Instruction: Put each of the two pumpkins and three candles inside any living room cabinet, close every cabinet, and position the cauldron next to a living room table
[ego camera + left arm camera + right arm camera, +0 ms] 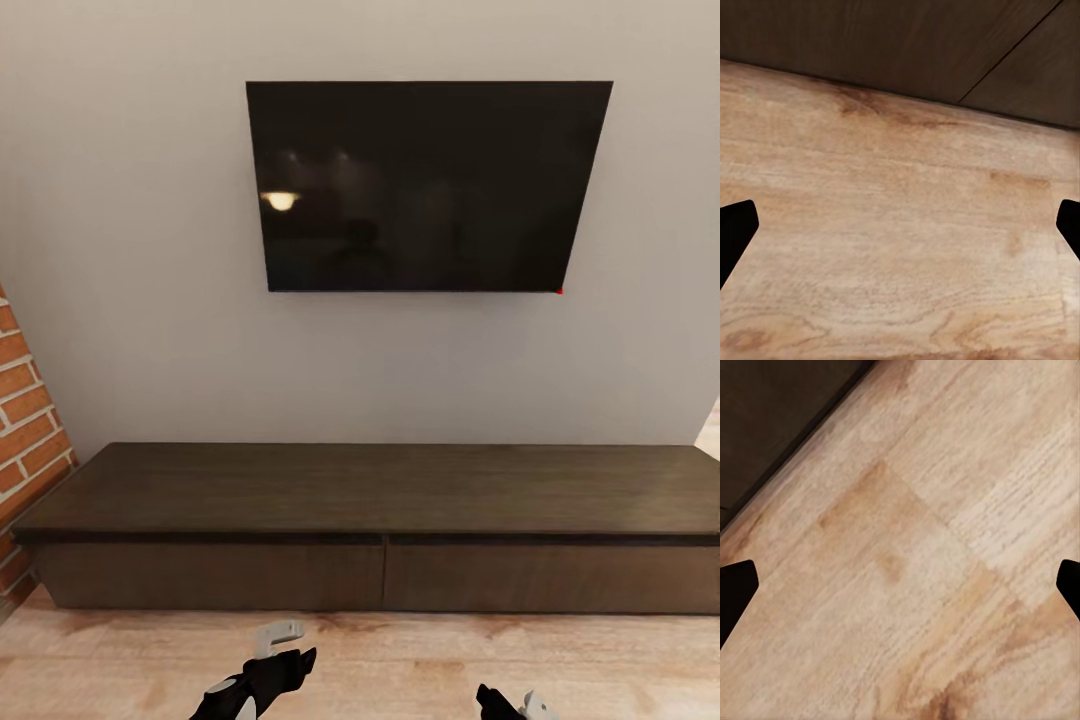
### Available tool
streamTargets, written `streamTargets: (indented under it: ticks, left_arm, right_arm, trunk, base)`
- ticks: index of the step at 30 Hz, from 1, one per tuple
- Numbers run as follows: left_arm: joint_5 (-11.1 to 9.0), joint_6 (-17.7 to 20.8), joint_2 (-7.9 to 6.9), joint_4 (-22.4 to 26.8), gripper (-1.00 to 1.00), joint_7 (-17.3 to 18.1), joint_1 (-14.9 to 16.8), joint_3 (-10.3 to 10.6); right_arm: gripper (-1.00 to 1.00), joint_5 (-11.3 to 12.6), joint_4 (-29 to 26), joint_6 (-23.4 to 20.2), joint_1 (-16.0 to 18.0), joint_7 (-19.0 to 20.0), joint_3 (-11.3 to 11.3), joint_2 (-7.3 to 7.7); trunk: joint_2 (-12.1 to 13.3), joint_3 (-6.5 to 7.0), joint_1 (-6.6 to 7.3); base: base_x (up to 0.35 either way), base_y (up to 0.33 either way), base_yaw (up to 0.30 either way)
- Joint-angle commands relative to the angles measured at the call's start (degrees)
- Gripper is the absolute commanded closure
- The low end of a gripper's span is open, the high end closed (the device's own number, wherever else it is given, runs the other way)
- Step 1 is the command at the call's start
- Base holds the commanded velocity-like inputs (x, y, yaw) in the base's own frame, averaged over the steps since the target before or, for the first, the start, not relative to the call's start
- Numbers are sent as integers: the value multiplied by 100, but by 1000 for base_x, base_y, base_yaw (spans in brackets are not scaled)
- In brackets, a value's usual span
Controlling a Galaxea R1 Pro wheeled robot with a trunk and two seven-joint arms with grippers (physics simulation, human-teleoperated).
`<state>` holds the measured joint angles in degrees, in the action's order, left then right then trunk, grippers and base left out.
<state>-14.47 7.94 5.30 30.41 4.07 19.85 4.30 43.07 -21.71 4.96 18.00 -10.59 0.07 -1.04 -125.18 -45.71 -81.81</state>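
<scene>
The long, low dark-brown cabinet (380,490) stands against the wall straight ahead. Its flat top is bare and both wide drawer fronts, left (210,575) and right (550,578), sit flush and shut. My left gripper (280,665) hangs low over the wooden floor just short of the left drawer. It is open with nothing between its fingers (736,232). My right gripper (505,703) is at the bottom edge, also open and empty, fingers (736,592) wide apart. The cabinet's dark front (870,37) (772,412) edges both wrist views. The pumpkins and the grey table are out of view.
A black TV (425,185) hangs on the grey wall above the cabinet. A brick wall (25,430) closes the left side beside the cabinet's end. Light wood floor (400,660) runs between me and the cabinet.
</scene>
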Motion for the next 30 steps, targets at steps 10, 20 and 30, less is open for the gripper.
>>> streamTargets:
  ticks: [10,20,30]
  left_arm:
    - [-47,32,-2,9,-100,6,1,9]
    - [-67,217,-43,389,-100,96,1,35]
    - [-103,4174,-335,4109,-100,88,-72,-70]
  right_arm:
    - [-100,41,-8,23,2,-13,2,-2]
    - [-100,44,-1,29,2,-22,2,-2]
    - [-100,44,8,31,2,-22,2,-2]
  trunk:
    - [-2,-6,1]
    - [-2,-6,1]
    - [-2,-6,1]
  base:
    - [1,-2,0]
    - [0,0,0]
    - [0,0,0]
